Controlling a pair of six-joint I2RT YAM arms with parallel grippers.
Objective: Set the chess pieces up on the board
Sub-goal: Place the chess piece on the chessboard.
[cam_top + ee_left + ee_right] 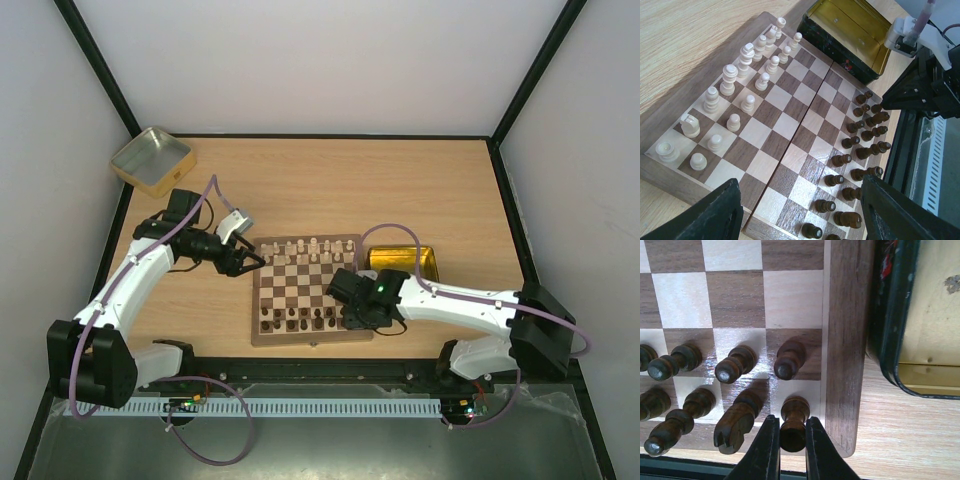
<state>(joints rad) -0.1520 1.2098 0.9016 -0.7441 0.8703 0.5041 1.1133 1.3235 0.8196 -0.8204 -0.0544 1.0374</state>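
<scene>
Gripping dark piece [793, 425] w/ R fingers [765, 455], board [840, 340] corner

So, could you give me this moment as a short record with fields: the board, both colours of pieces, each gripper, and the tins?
board: middle of the table, near side
pale pieces: two rows along the far edge
dark pieces: two rows along the near edge
left gripper: open, empty, at the board's left edge, far end
right gripper: shut on a dark piece at the near right corner square
right tin: open, beside the board's right edge
far tin: open, far left corner of the table
</scene>
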